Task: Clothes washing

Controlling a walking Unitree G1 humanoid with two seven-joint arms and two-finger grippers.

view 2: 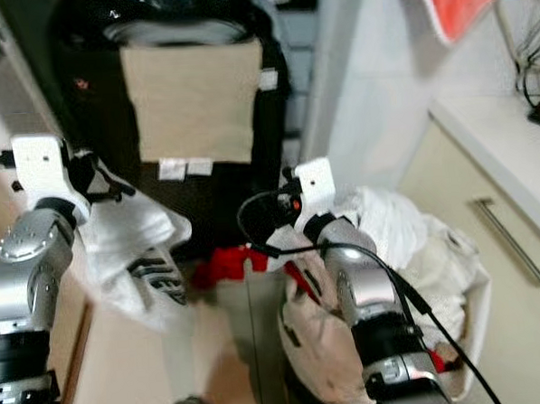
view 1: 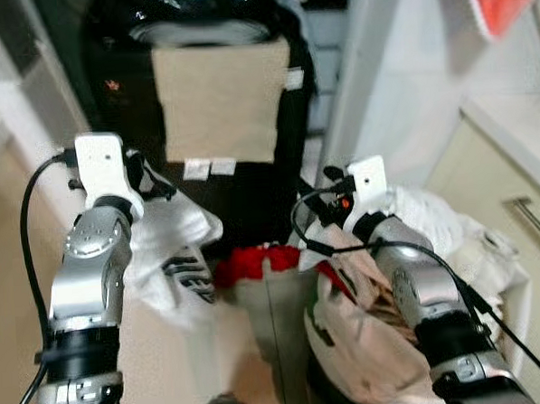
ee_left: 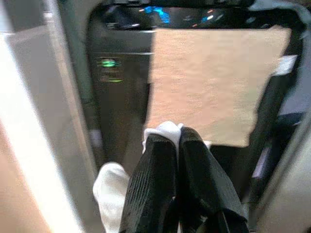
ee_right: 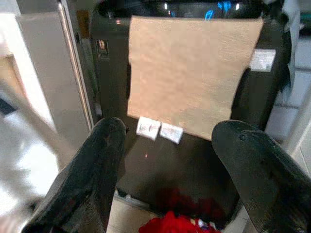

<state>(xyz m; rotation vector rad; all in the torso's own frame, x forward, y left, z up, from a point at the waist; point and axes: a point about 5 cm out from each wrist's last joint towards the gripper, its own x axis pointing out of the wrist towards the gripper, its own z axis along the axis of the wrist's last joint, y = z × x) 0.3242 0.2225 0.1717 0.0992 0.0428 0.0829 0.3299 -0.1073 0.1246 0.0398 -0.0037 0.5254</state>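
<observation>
On our left, the left gripper pinches a white garment, fingers closed, held up before the black washing machine. A red cloth lies at its foot. Our right gripper hangs wide open above the laundry basket.

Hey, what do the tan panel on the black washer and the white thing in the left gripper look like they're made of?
The tan rectangular panel on the black washing machine looks like matte cardboard or thick paper: flat, dull, uneven lower edge. The white item pinched in the left gripper looks like soft woven cloth: it drapes and folds limply.
</observation>
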